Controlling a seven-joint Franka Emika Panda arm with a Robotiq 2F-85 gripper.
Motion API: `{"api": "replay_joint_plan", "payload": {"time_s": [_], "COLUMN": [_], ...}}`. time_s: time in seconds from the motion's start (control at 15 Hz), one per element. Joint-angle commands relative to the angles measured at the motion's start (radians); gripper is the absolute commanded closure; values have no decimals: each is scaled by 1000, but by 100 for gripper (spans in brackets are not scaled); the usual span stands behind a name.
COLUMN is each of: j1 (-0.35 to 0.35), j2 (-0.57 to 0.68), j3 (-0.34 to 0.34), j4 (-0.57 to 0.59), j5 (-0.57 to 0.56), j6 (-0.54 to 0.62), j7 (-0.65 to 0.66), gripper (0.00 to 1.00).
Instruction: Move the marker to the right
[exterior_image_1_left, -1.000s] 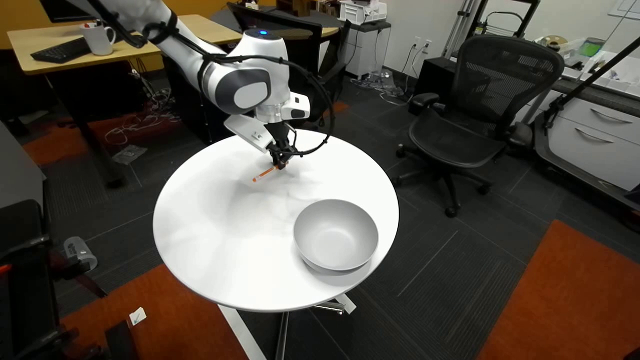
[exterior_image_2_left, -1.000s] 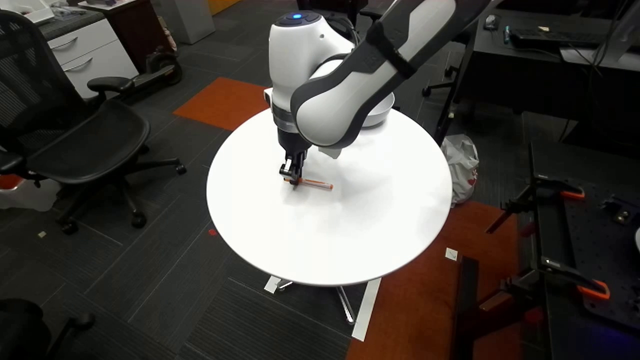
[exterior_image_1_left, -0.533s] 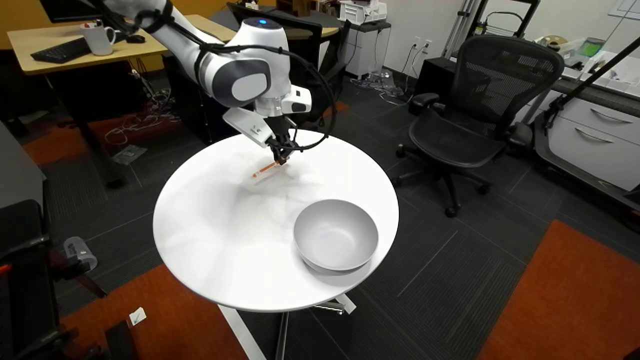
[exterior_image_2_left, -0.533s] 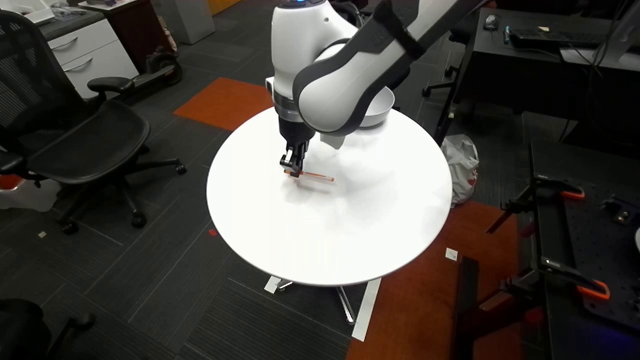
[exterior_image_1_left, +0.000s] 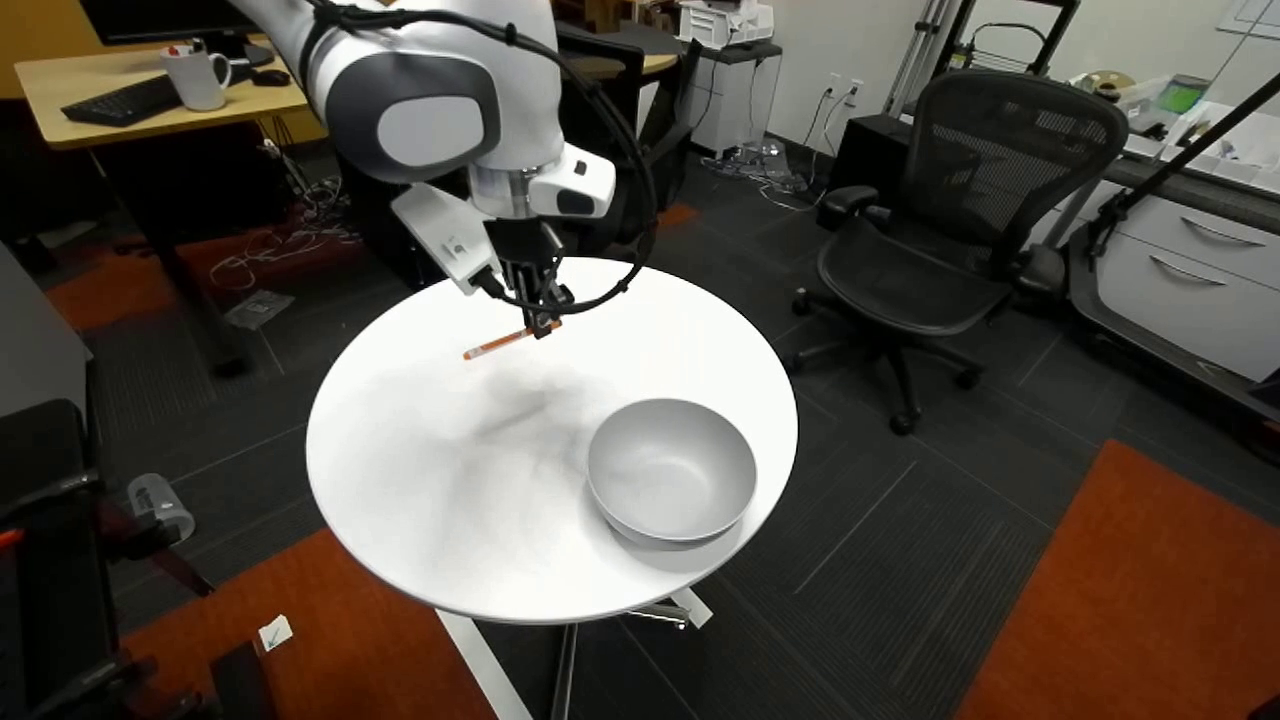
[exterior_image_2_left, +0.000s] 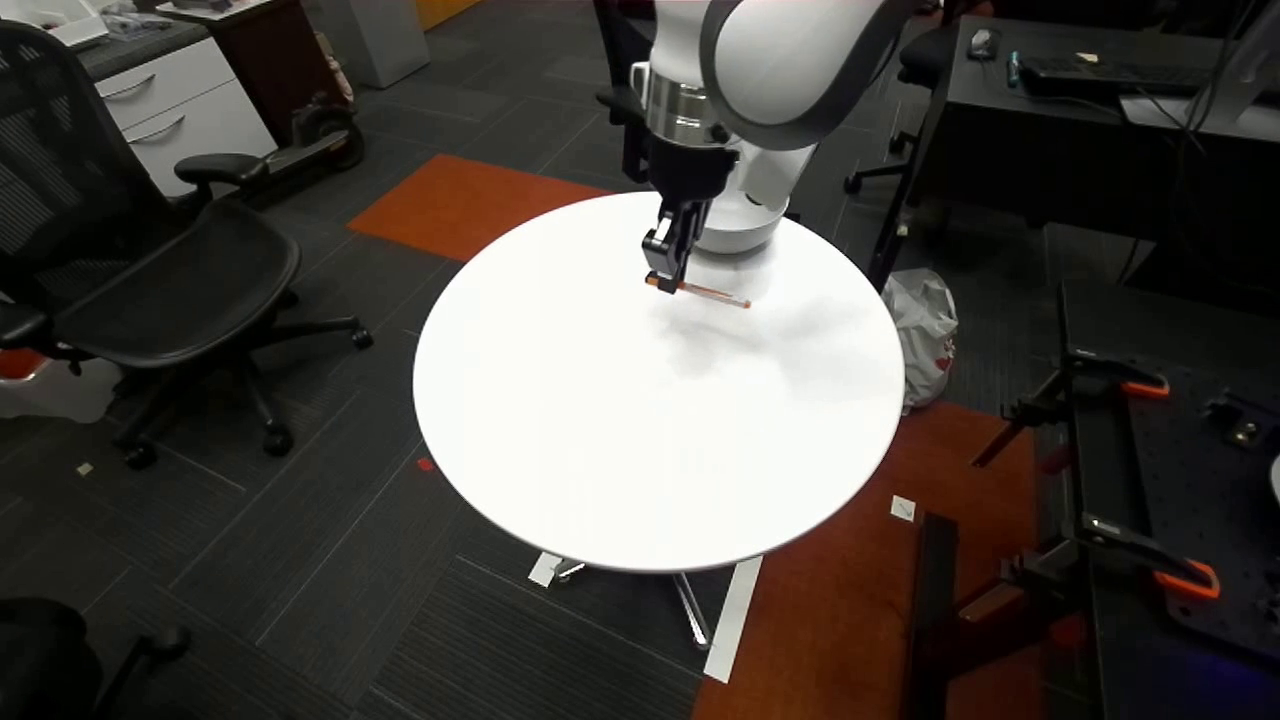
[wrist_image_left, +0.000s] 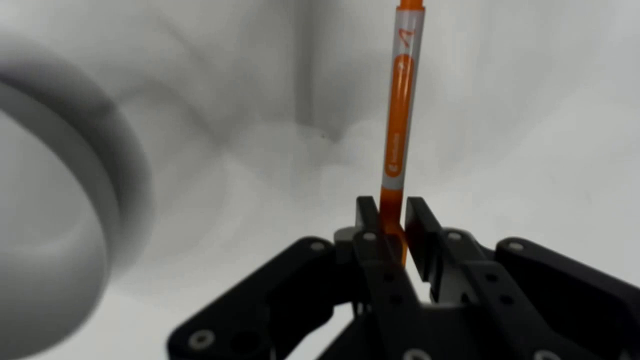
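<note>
Marker (wrist_image_left: 398, 115), slim orange-and-white plastic; I pinch one end in my black two-fingered gripper (wrist_image_left: 391, 210); its length runs to the wrist view's top.

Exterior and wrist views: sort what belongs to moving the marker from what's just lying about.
Part of the job:
orange marker, held above the white table
gripper, closed near one end of it

Just lying about:
grey bowl, on the same table
white mug and keyboard, on a desk
black mesh chair and plastic bag, off the table

The wrist view's edges crop the bowl (wrist_image_left: 47, 235) and the marker (wrist_image_left: 400, 110).
</note>
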Motion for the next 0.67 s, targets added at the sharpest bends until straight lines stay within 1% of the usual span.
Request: {"api": "replay_joint_plan", "payload": {"time_s": [0.0, 0.27, 0.4, 0.6], "j1": [-56, -85, -88, -78], "j2": [-98, -80, -69, -66], "j3": [22, 30, 33, 28], "j4": [-175, -262, -292, -330], "j5": [93, 191, 217, 219], "j6": [71, 176, 228, 293], "j7": [-2, 8, 21, 49], "gripper": [95, 95, 95, 95]}}
